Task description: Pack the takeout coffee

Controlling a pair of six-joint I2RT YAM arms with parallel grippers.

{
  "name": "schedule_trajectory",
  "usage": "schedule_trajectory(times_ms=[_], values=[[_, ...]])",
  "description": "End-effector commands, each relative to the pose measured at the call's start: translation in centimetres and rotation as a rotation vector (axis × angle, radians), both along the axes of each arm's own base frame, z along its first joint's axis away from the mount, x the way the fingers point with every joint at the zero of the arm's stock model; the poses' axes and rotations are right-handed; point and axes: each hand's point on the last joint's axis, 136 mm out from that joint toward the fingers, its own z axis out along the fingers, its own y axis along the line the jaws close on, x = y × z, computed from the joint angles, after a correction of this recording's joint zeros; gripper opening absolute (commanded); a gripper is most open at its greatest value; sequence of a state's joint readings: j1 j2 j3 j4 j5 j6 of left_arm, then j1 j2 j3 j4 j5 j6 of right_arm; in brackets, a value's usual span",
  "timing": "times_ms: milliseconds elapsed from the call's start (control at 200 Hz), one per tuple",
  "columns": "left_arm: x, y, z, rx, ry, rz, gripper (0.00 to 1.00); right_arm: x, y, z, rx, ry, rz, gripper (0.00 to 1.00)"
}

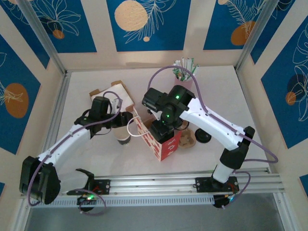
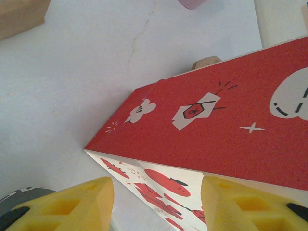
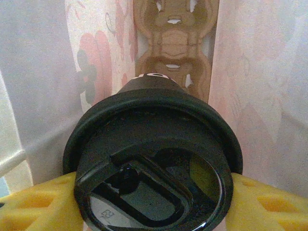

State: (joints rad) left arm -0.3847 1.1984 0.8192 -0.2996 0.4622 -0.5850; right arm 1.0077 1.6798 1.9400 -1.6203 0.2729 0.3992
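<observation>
**Packing in progress, seen from above and from both wrists.** On the white table [image 1: 231,96] a red paper takeout bag [image 1: 166,147] is stood open near the centre. The right gripper [image 1: 163,129] is lowered into the bag's mouth. In the right wrist view its yellow fingers [image 3: 269,207] are closed on either side of a black-lidded coffee cup [image 3: 154,159], which is held upright between the bag's inner walls. Beyond the cup, at 12 o'clock, a brown cardboard carrier [image 3: 174,48] is seen; whether it lies on the bag's floor cannot be told.

The left gripper [image 1: 126,119] is placed at 9 o'clock of the bag. Its jaws are set moderately apart, with the bag's upper corner just ahead of them, and no grip on it is shown.

A second, open cup [image 1: 123,137] is left on the table at 9 o'clock of the bag and a loose black lid [image 1: 204,137] at 3 o'clock. A pink cup of straws [image 1: 185,77] is stood at 12 o'clock.

By judgement, one cup is still held well above the bag's floor and not yet released, and the second is not yet packed.
</observation>
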Motion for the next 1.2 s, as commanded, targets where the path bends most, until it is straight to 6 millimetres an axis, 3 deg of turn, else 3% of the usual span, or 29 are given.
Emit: schedule_trajectory(times_ms=[0, 310, 505, 860, 1060, 1196], values=[[0.7, -0.3, 1.6, 0.006, -0.052, -0.005, 0.51, -2.9, -2.7, -0.6, -0.130, 0.121, 0.032, 0.58], [1.8, 2.9, 4.8, 0.053, -0.123, 0.077, 0.51, -3.5, -3.1, -0.7, -0.140, 0.122, 0.043, 0.58], [4.6, 4.3, 6.7, 0.063, -0.153, 0.151, 0.50, -3.3, -3.4, -0.8, -0.150, 0.111, 0.039, 0.58], [11.3, 0.2, 6.3, -0.014, -0.149, 0.057, 0.50, -2.8, -3.6, -1.3, -0.169, 0.121, -0.010, 0.58], [12.4, -3.9, 5.8, -0.072, -0.171, -0.052, 0.50, -2.7, -3.7, -1.5, -0.175, 0.127, -0.031, 0.58], [11.8, -5.6, 5.3, -0.092, -0.164, -0.094, 0.50, -2.4, -3.9, -1.7, -0.184, 0.131, -0.047, 0.58]])
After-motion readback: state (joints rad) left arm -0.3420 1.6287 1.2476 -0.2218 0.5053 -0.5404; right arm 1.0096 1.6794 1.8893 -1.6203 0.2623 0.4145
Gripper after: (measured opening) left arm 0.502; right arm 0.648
